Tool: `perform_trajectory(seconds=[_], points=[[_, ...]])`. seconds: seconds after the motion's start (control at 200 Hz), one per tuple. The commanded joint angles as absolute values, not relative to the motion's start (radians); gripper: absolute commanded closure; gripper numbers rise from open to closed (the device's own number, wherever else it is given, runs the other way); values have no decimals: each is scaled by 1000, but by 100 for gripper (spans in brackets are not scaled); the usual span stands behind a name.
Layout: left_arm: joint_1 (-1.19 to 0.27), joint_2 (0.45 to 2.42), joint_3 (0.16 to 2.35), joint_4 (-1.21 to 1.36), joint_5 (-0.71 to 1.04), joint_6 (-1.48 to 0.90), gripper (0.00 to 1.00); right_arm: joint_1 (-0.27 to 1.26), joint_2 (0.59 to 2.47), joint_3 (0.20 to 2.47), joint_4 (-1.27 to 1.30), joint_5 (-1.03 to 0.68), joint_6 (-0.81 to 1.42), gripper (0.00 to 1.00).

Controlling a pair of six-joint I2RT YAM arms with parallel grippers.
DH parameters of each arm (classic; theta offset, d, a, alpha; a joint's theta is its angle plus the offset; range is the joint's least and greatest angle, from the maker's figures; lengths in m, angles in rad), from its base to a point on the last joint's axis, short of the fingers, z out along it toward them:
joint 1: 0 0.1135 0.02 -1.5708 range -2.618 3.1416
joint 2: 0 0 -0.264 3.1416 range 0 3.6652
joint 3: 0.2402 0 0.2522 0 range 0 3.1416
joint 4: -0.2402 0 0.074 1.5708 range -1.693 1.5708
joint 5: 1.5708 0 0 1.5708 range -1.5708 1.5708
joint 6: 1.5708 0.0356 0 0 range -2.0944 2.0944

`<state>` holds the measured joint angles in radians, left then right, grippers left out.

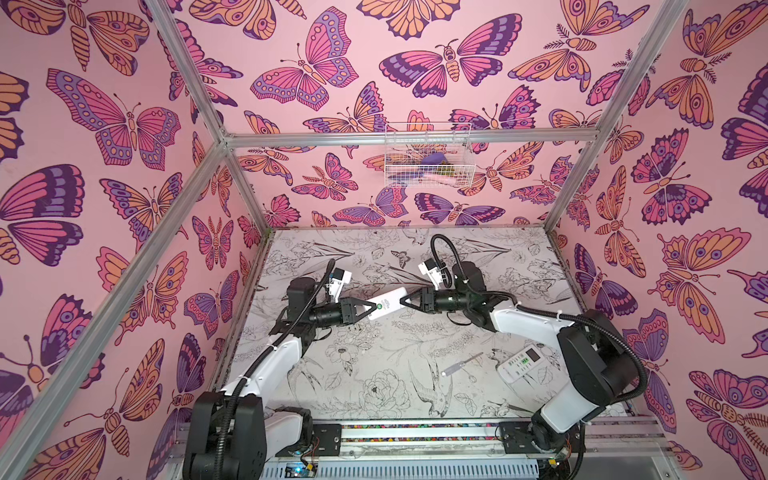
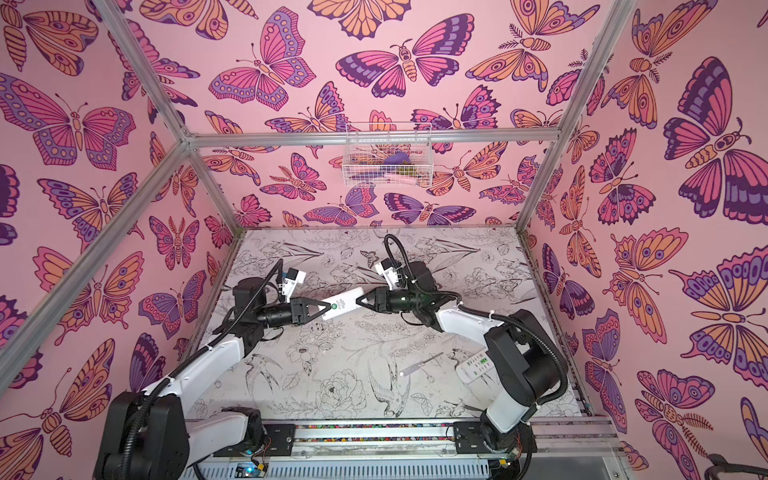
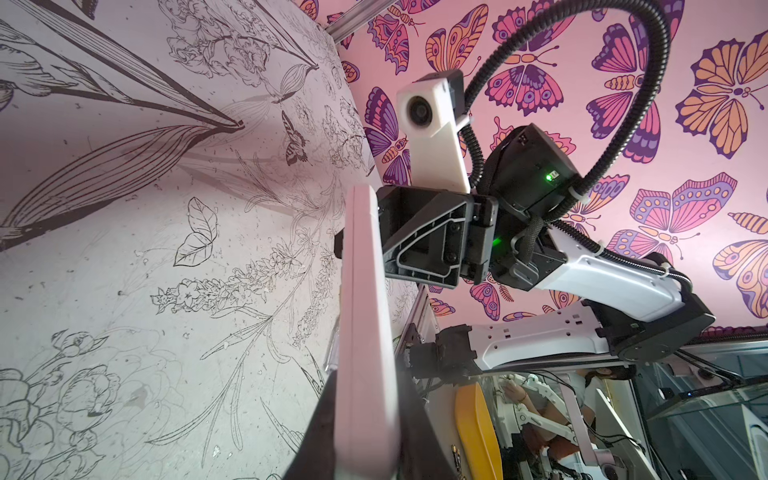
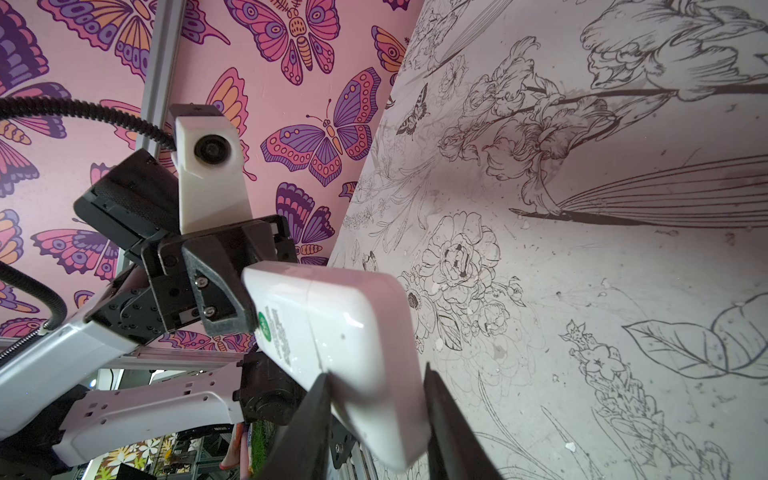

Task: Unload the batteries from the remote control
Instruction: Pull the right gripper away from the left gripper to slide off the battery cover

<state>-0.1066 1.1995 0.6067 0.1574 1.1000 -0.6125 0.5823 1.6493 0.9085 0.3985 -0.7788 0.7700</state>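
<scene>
1. Up off the counter (image 1: 365, 399), roughly over its middle, the white remote control (image 1: 384, 306) hangs in the air between the two arms. The side with the round green sticker shows in both top views.
2. Batteries can't be seen from any angle. The right wrist view gives the remote control's (image 4: 340, 332) side with the green sticker, with a thin seam running across it.
3. Left claw (image 1: 371, 309) is pinching the sticker end, jaws pressed onto the casing.
4. Right claw (image 1: 403, 300) sits at the opposite end. Its fingers (image 4: 309, 415) straddle that end, one on each side, but they're just flanking it, not squeezing.
5. Near the counter's right edge, a second remote (image 1: 524, 362) with a little display lies flat, partly tucked under the right arm.
6. A screwdriver (image 1: 461, 363) with a clear handle lies near it, toward the middle, not touching.
7. On the back wall hangs a white wire basket (image 1: 428, 156).
</scene>
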Motion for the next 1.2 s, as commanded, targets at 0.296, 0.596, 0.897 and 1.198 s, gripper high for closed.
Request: perform_trajectory(seconds=[0.296, 0.596, 0.897, 1.198], points=[[-114, 1210, 597, 183, 1113, -596, 100, 565, 1620, 923, 341, -741, 724, 53], [-114, 1214, 598, 171, 1100, -590, 100, 565, 1585, 929, 300, -742, 707, 51], [-115, 1216, 600, 143, 1078, -566, 100, 565, 1579, 931, 291, -756, 709, 56], [-113, 1220, 604, 129, 1070, -546, 100, 566, 1547, 925, 304, -759, 719, 61]])
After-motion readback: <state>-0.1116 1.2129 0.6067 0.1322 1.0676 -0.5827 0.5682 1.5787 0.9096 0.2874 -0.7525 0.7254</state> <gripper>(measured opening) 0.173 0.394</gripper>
